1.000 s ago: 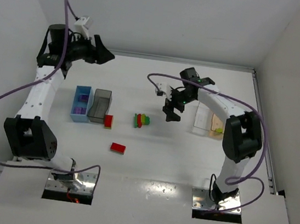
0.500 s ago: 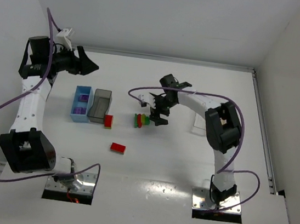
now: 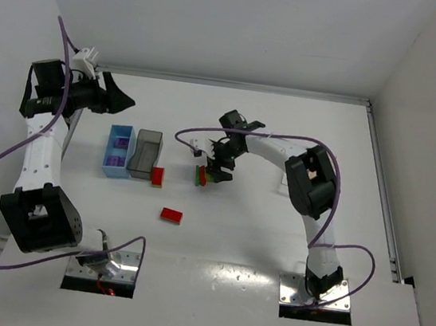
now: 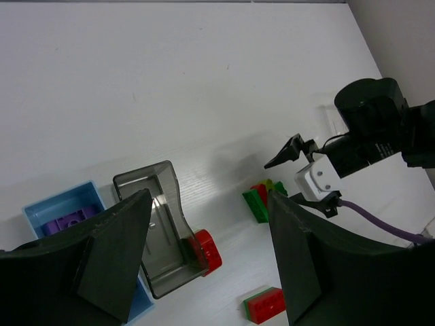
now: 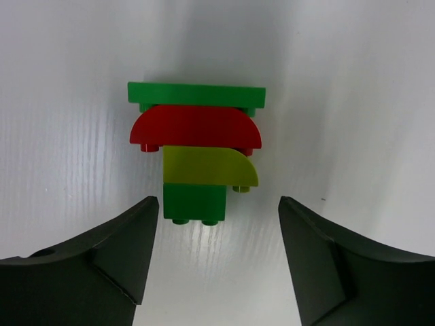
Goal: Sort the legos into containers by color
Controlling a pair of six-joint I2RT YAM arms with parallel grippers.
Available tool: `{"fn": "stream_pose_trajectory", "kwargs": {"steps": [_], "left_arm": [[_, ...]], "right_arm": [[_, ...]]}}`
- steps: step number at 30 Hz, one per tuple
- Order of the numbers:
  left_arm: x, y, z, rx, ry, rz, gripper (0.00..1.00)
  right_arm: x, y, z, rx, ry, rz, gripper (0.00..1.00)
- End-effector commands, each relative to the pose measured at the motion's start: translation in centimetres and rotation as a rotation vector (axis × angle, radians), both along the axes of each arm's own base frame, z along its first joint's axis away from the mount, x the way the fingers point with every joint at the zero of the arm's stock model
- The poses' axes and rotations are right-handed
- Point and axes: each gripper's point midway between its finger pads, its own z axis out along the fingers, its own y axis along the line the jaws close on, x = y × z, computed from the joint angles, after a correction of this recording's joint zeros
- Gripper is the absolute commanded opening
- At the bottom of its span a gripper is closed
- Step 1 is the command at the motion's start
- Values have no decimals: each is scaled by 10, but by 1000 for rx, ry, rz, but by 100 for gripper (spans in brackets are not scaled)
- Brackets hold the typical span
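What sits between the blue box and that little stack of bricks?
The grey bin and a red brick beside it, then bare table; the top view shows it.

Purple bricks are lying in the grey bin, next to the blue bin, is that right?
Not quite. The purple bricks lie in the blue bin, next to the grey bin. The left wrist view shows this.
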Motion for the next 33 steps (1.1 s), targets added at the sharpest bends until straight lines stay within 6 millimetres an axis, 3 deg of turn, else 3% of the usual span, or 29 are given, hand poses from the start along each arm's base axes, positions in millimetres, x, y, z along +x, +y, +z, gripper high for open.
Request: {"fn": "stream_pose_trajectory", "kwargs": {"steps": [1, 3, 8, 12, 17, 19, 22, 23, 27, 31, 33], "left_arm": [[-1, 3, -1, -3, -23, -28, 74], [0, 11, -7, -10, -6, -7, 74], [-3, 14, -16, -9, 4, -9, 74], [-4, 17, -15, -14, 1, -6, 74], [-9, 12, -27, -42, 36, -22, 74], [-11, 6, -40, -50, 65, -40, 74], [-23, -27, -50, -69, 85, -137, 74], [-26, -35, -50, -67, 84, -157, 74], [-34, -59, -54, -61, 93, -219, 74], [-41, -78, -55, -62, 94, -259, 74], [-42, -87, -52, -58, 80, -270, 74]], "right_arm": [[-2, 19, 8, 53, 14, 20, 71], [-2, 19, 8, 52, 19, 13, 63], [-8, 23, 4, 53, 38, 19, 62], [-16, 22, -2, 41, 54, 28, 52], [-20, 18, -5, 27, 74, -2, 22], [-22, 17, 8, 46, 66, -27, 13], [-27, 6, 15, 64, 58, -88, 11], [-25, 6, 35, 90, 20, -100, 10], [-30, -2, 58, 102, -14, -132, 10], [-20, -19, 101, 128, -97, -226, 10], [-1, -41, 114, 119, -162, -334, 10]]}}
